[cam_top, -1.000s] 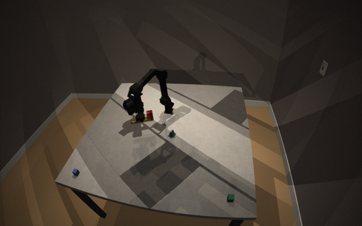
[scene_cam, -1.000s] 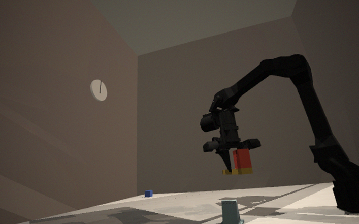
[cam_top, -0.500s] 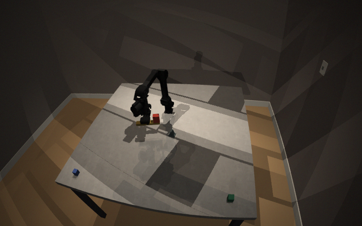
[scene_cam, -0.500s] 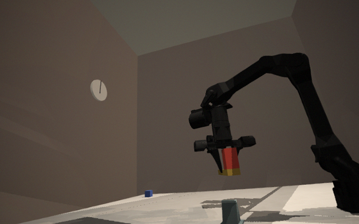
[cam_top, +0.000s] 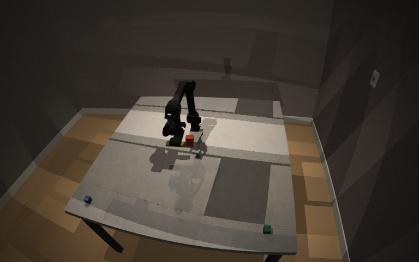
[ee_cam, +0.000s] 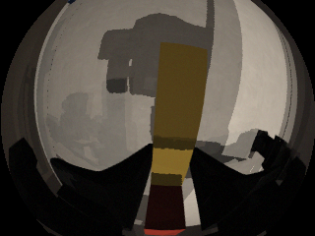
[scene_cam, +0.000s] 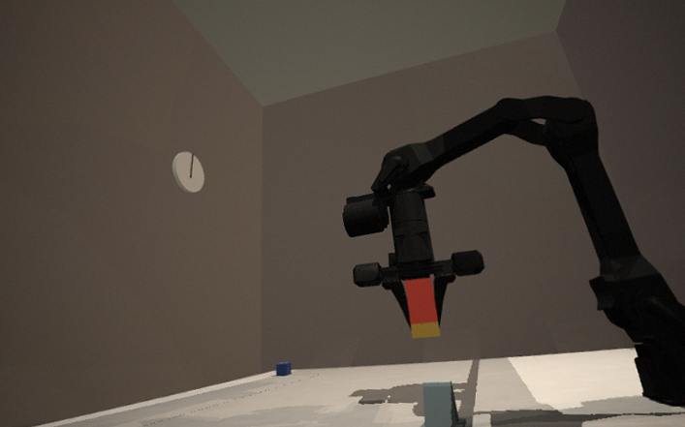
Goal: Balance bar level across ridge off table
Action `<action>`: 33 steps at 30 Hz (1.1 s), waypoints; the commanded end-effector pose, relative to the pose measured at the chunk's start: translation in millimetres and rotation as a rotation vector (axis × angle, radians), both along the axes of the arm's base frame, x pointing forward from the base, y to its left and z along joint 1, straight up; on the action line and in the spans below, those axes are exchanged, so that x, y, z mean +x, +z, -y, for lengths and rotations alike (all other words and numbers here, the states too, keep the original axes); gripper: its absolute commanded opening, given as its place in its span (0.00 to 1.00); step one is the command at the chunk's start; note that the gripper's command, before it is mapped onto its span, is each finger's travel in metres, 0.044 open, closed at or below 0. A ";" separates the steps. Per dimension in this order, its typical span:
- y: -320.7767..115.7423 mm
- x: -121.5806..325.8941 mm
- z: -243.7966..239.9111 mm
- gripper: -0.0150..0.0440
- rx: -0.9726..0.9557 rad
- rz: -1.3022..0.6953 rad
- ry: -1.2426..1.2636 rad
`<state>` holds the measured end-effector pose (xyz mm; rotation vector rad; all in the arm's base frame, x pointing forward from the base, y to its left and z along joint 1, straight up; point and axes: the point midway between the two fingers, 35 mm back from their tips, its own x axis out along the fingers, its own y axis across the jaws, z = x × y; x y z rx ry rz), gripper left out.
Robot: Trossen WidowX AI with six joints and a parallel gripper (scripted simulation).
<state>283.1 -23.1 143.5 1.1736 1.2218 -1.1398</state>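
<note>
A yellow bar hangs in the air above the table. A red block stands on one end of the bar. My gripper is shut on the bar, one finger on each side. A teal ridge with a narrow top and a wider foot stands on the table. In the top view the ridge is right of and nearer the camera than the bar. In the exterior view it is below the bar. The ridge is not seen in the wrist view.
A small blue cube is near the table's front left corner in the top view. A green cube is near its front right corner. The arm's base stands toward the back of the table. Dark shadows cross the table top.
</note>
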 end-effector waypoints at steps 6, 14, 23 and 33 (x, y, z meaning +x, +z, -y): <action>2.0 -1.6 -33.6 0.25 0.001 0.003 -0.094; 2.2 -8.2 -63.7 0.25 0.007 0.002 -0.176; -0.4 -14.2 -78.3 0.25 0.009 0.001 -0.216; -16.2 -13.9 -79.6 0.25 0.009 0.001 -0.217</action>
